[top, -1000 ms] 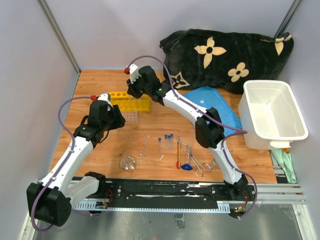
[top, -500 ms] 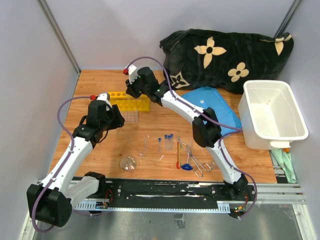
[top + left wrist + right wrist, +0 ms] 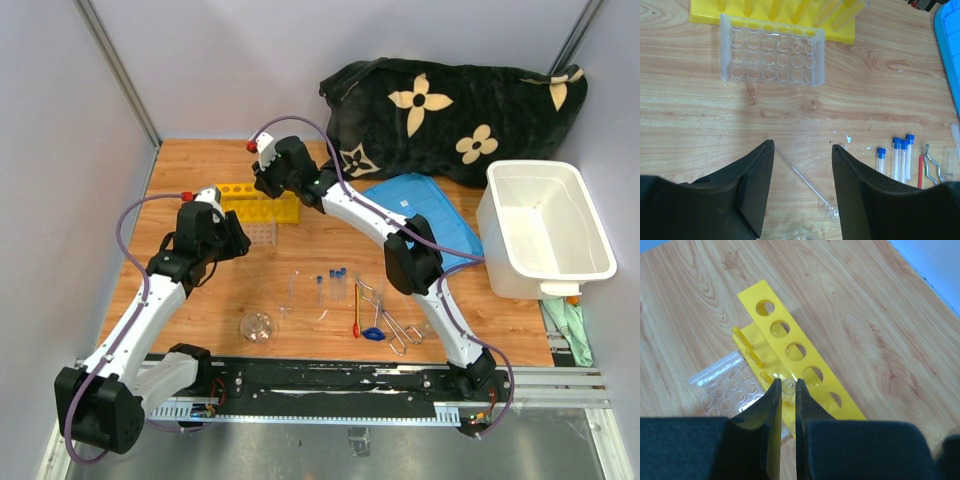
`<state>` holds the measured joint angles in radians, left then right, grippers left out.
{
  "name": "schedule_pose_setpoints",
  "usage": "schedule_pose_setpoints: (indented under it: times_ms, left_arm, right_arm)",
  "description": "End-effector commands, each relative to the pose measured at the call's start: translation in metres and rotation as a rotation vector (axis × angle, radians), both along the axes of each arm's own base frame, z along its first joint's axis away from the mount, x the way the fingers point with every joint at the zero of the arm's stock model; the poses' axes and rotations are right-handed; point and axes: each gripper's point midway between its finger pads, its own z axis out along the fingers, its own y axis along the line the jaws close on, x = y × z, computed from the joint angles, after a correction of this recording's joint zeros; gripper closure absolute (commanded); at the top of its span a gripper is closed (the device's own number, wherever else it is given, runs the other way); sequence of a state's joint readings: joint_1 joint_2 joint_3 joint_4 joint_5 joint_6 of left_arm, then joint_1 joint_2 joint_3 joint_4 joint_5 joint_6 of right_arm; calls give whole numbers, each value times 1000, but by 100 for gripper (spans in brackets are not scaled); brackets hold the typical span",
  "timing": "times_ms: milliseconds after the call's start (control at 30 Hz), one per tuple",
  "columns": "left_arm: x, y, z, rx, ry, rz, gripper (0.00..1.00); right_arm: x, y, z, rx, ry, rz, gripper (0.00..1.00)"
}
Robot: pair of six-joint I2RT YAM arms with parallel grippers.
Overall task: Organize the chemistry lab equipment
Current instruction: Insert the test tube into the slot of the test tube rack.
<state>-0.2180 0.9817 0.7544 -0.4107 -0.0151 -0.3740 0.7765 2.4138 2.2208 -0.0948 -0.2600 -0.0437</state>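
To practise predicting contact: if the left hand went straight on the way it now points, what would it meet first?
Probably the thin clear glass rod lying on the wooden table, between the open fingers of the left hand; depth is unclear, so it may just reach bare wood.

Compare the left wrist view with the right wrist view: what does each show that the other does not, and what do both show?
Only the left wrist view: the open left tool above a thin glass rod, blue-capped tubes and an edge of the blue lid. Only the right wrist view: the right tool pinching a small clear tube above the round holes of the yellow rack. Both: that rack, the clear well plate beside it and the wooden table.
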Motion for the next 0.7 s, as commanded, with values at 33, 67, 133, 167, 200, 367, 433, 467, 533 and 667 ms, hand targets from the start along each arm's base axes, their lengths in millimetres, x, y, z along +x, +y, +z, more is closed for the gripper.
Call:
schedule_pose_setpoints:
  times_ms: [33,67,133,167,200,367,433,467,533,667]
  left_arm:
    - [3,-1,0,-5,-17,-12,46]
    - [3,0,0,-6,-16,-11,46]
    - [3,-1,-1,-6,-16,-12,46]
    - [3,-1,0,-7,-17,-11,46]
    - [3,-1,0,-7,-18,-11,46]
    - [3,-1,-1,-9,-16,-14,46]
    - [3,-2,-1,-12,-16,-15,47]
    - [4,-2,-1,-12,-16,-16,47]
    - [4,-3,-1,-16,-16,-18,47]
    - [4,-4,-1,-19,-17,-21,47]
  right_arm:
    - [3,-10,15,0,-29,-13,99]
    - [3,-11,15,0,-27,-14,99]
    - [2,-11,12,-4,-22,-12,99]
    - [1,-11,11,-6,-20,-11,99]
    - [0,-12,10,-7,-18,-12,99]
    - [-1,-14,7,-8,-15,-13,100]
    - [-1,-13,10,-6,-21,-14,99]
    - [-1,-14,12,-5,-24,-15,100]
    - [0,-15,17,0,-36,-19,99]
    - [0,-16,27,4,-55,-21,100]
